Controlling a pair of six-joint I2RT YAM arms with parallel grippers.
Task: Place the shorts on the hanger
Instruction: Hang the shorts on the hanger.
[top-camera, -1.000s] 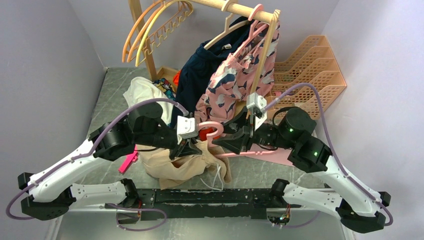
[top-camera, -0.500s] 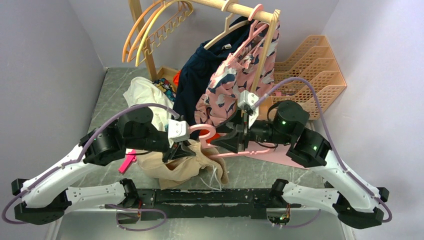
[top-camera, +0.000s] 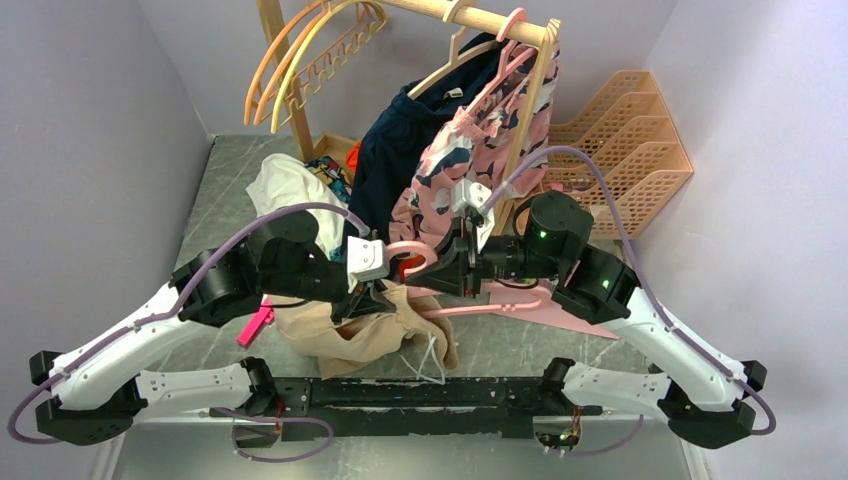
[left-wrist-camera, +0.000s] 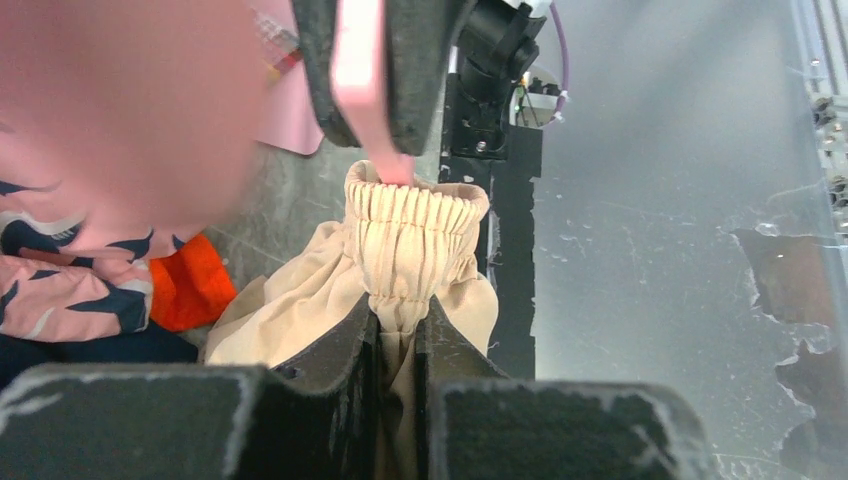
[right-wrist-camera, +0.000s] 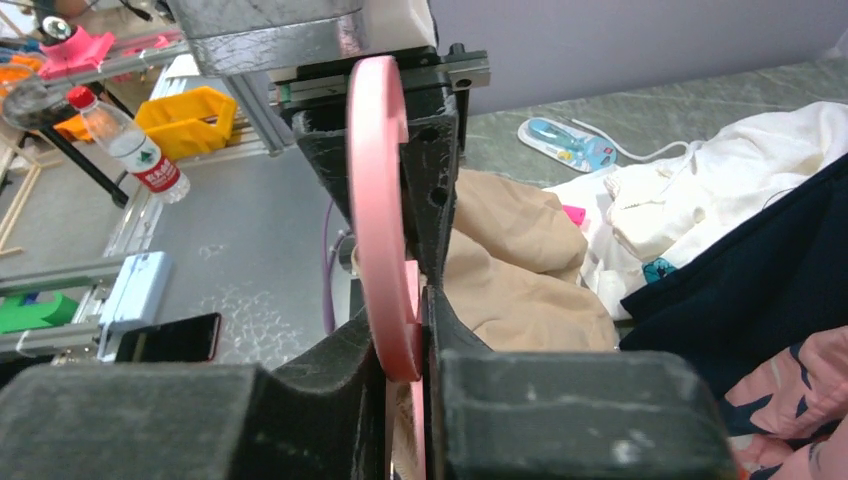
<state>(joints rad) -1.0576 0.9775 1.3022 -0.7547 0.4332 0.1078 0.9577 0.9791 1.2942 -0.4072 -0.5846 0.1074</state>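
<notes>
In the top view the left claw (top-camera: 362, 298) is a little left of the centre of the frame, and it is pressed together on the shorts (top-camera: 345, 335). The left wrist view shows this closely: the two black fingers (left-wrist-camera: 340, 365) pinch the gathered waistband from both sides. Above them the waistband stands up like a small open mouth. The rest of the tan fabric lies in a heap on the grey surface (top-camera: 225, 175), in the lower middle of the top view. The white drawstring (top-camera: 432, 355) falls at the right side of the heap.

The right claw (top-camera: 440, 272) is just to the right of the left one, near the centre of the frame. It is closed on the hanger (top-camera: 490, 305), near the base of the curved hook. In the right wrist view the pink plastic passes on edge between the fingers. The long bar of the hanger runs to the right, under the right arm. In the left wrist view a pink end of the hanger touches the upper rim of the waistband; I cannot tell whether it is inside the opening.

Behind, in the upper middle of the top view, a navy garment (top-camera: 395, 150) and a patterned garment (top-camera: 470, 150) hang on a wooden rail (top-camera: 480, 18). An orange tray rack (top-camera: 625, 140) stands at the upper right.
</notes>
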